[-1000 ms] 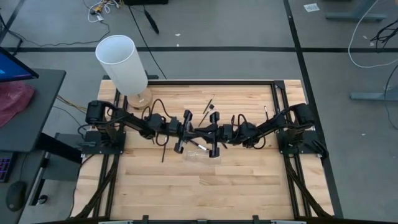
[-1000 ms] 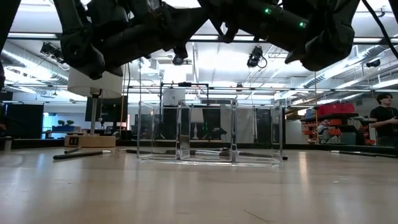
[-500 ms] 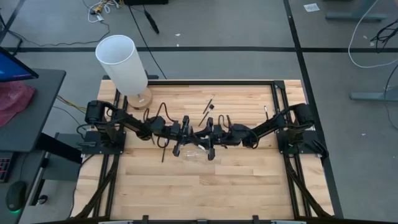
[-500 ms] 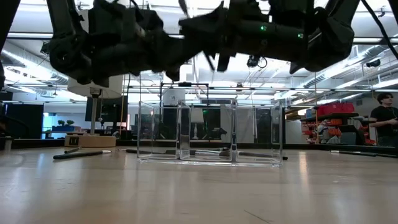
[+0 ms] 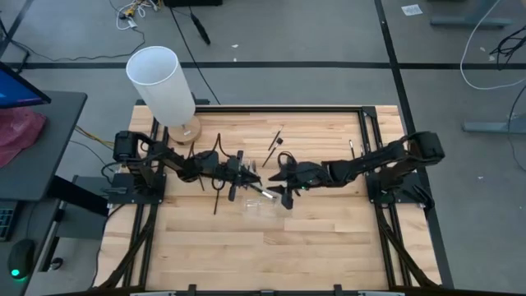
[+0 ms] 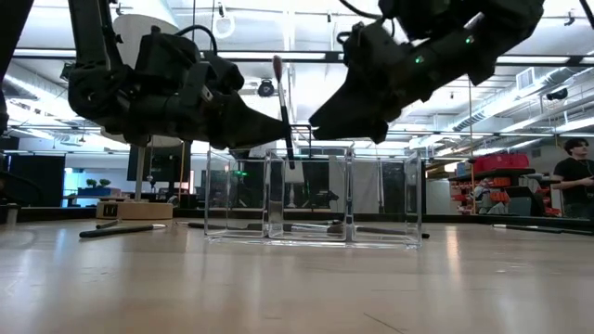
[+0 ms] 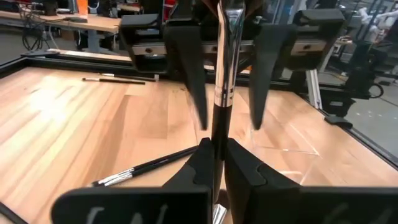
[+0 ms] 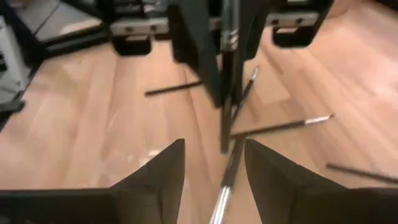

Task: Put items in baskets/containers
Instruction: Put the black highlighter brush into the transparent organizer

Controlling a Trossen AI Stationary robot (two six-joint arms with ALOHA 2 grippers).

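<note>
I am seeing my left tool (image 6: pixel 278 130) pinching a thin black makeup brush (image 6: pixel 283 111) tight between its fingers, and the brush is standing almost upright, its bristle end pointing up and its lower end hanging just above the clear plastic holder (image 6: pixel 314 197). In the left wrist view the same brush is running straight up from between the closed fingers (image 7: pixel 198 165), its silver collar showing partway along the shaft. My right tool (image 6: pixel 320 125) is facing the left one from just beside it, above the holder, and its fingers (image 8: pixel 160 171) are standing wide apart with nothing between them; the held brush is hanging just ahead of that gap without touching either finger. From above, both tools are meeting near the middle of the counter (image 5: pixel 329 238), with the holder sitting directly under them and hard to pick out against the wood. Other brushes are lying loose on the counter: one (image 7: pixel 146 167) is resting just beyond my left tool's fingers, another (image 7: pixel 118 79) is lying well away from it toward the far edge, and a further one (image 8: pixel 283 126) is lying ahead of my right tool. A tall white cylinder (image 5: pixel 161 82) on a round wooden base is standing well behind my left arm, at the counter's corner.
</note>
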